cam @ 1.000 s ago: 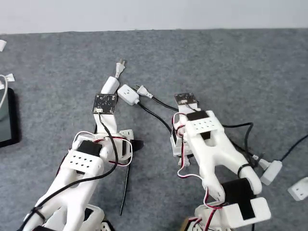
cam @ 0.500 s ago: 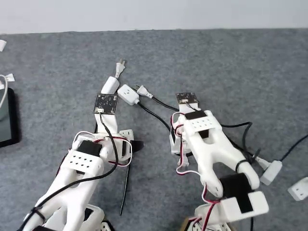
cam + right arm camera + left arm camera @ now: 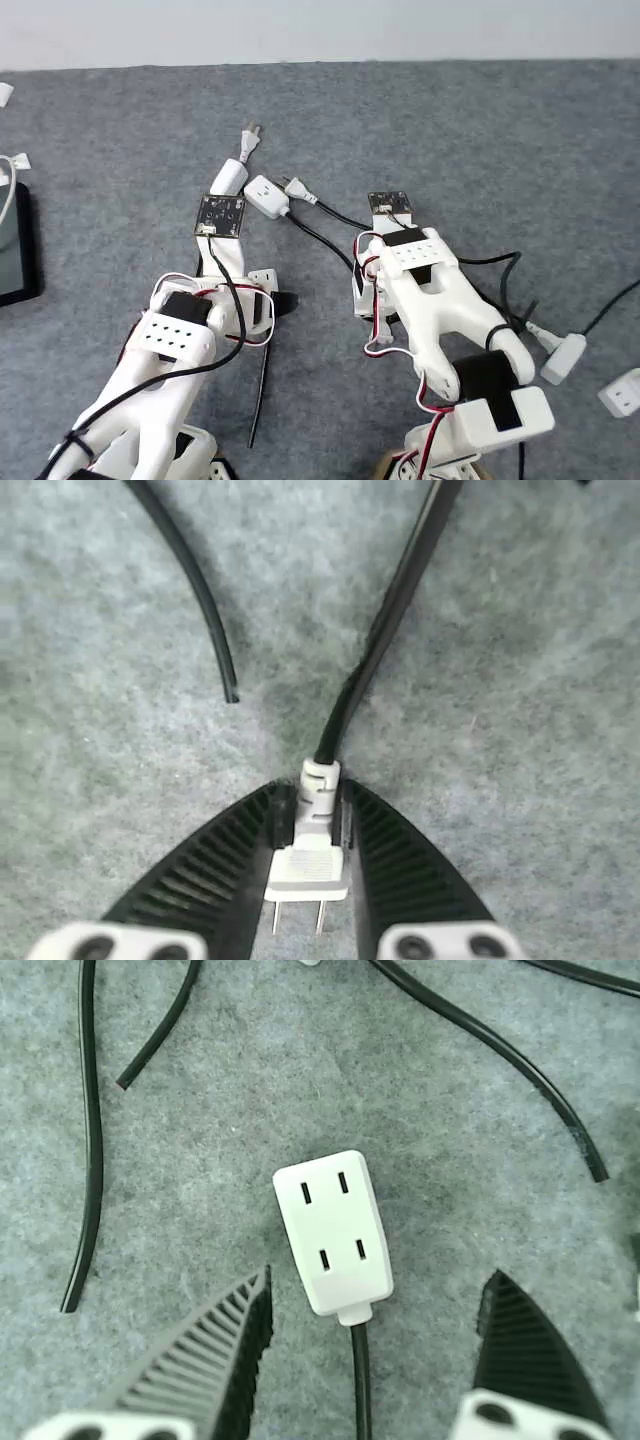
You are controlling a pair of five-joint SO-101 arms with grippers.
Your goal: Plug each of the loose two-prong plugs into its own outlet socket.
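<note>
1. the right gripper (image 3: 312, 795) is clamped on a two-prong plug (image 3: 308, 865). the plug's long axis runs along the fingers, its 2 thin metal prongs point back toward the wrist, and its black cable (image 3: 390, 610) leads away over the mat.
2. the plug body is smooth white plastic, flat and stepped. the finger pads (image 3: 215, 865) are black and ridged.
3. the left gripper (image 3: 378, 1280) is spread wide, and the outlet socket (image 3: 332, 1230) lies on the mat between its fingers, touching neither.
4. the socket is a rounded white oblong with 4 narrow slots in 2 pairs facing up. its cord end points toward the wrist.
5. the mat (image 3: 480, 1160) is grey and felt-like.
</note>
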